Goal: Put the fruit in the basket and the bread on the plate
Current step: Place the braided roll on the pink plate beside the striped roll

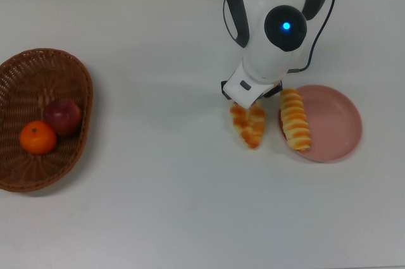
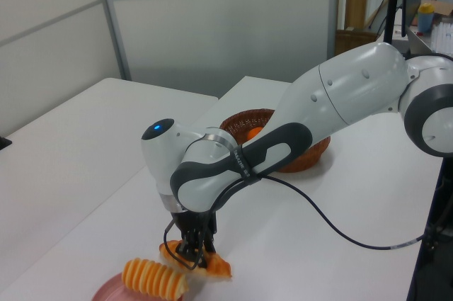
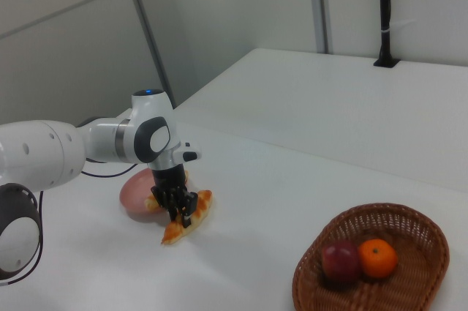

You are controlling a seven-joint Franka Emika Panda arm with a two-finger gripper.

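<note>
top view centre-right: gripper (image 1: 248, 109) fingers straddle the braided pastry (image 1: 249, 126), grip uncertain; ridged loaf (image 1: 295, 119) lies on pink plate (image 1: 335, 123) beside.

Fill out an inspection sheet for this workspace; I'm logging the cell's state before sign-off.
Surface: white table, bare elsewhere.
Job's things: apple and tangerine in basket; striped loaf on pink plate; braided pastry on table beside plate.
Clutter: nothing seen.
Gripper: gripper down at pastry's middle.
Cables: black cable hanging from arm.
Surroundings: grey wall panels, black pole.
</note>
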